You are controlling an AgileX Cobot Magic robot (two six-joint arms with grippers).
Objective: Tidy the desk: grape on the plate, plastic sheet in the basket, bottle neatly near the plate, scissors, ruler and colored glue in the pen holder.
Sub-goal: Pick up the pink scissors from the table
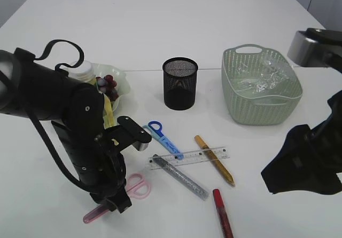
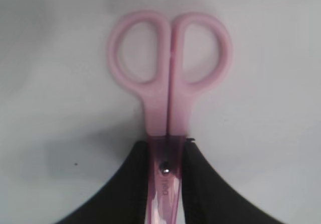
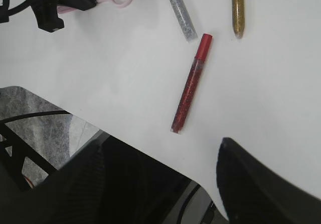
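Pink scissors (image 2: 168, 68) lie on the white table, and my left gripper (image 2: 168, 184) is shut on their covered blades just below the handles. From outside, the left gripper (image 1: 115, 199) stands over the pink scissors (image 1: 138, 185). My right gripper (image 3: 163, 148) hangs open and empty over the table's front edge, short of the red glue (image 3: 192, 83). Blue scissors (image 1: 163, 136), a clear ruler (image 1: 187, 158), silver glue (image 1: 180, 177) and gold glue (image 1: 214, 160) lie mid-table before the black mesh pen holder (image 1: 180, 82). Grapes (image 1: 108, 84) sit on the plate (image 1: 122, 73) beside the bottle (image 1: 83, 70).
The green basket (image 1: 235, 96) at the right holds the crumpled plastic sheet (image 1: 264, 75). The right arm (image 1: 304, 163) is raised at the front right corner. The red glue (image 1: 223, 212) lies near the front edge.
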